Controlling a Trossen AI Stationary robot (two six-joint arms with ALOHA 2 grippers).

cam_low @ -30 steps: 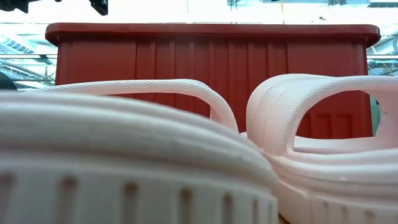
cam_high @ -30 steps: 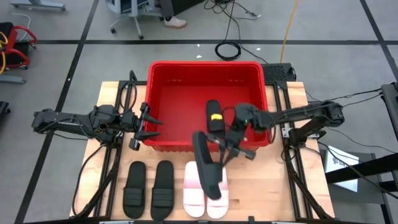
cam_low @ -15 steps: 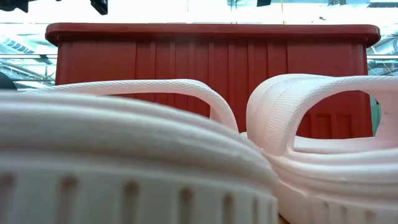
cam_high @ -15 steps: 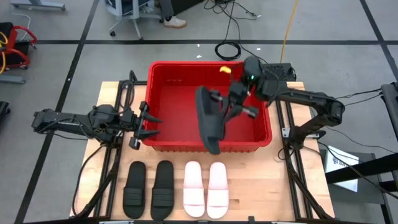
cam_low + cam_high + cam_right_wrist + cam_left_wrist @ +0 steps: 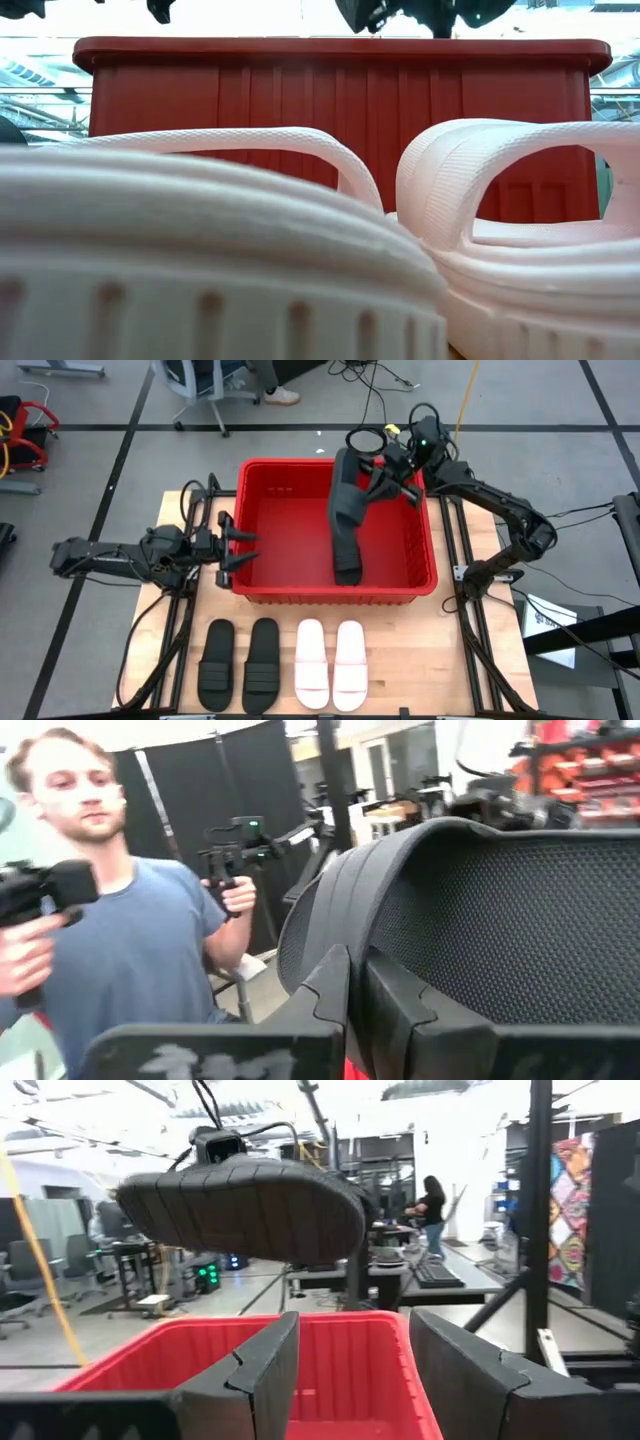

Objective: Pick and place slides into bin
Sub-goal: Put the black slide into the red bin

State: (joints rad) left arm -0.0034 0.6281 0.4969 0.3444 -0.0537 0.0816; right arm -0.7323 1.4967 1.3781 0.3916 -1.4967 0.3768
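My right gripper (image 5: 378, 478) is shut on a black slide (image 5: 345, 520), held high over the far half of the red bin (image 5: 262, 510). The slide's dark sole also shows in the left wrist view (image 5: 240, 1210). My left gripper (image 5: 234, 550) is open and empty at the bin's left wall; its fingers (image 5: 262, 1375) frame the bin's rim. Two black slides (image 5: 240, 663) and two pale pink-white slides (image 5: 331, 663) lie soles down on the table in front of the bin. My right gripper pinches the slide's wide ribbed strap (image 5: 318, 935) between its two fingers (image 5: 400, 1005). It comes at the slide from the table's far right side. The slide is lifted clear of the bin and is held about level at the height of the fingers, its length running front to back.
The pink-white slides (image 5: 500, 200) fill the low view, with the bin's front wall (image 5: 340, 90) behind them. A person (image 5: 110, 940) holding hand controllers stands on the near side of the table. A coiled cable (image 5: 367, 440) lies on the floor behind the bin.
My right gripper has carried the black slide from in front of the bin, above the pink-white slides, up and toward the table's far edge. The slide has been lifted over the bin's front wall and now hangs above the bin's far half.
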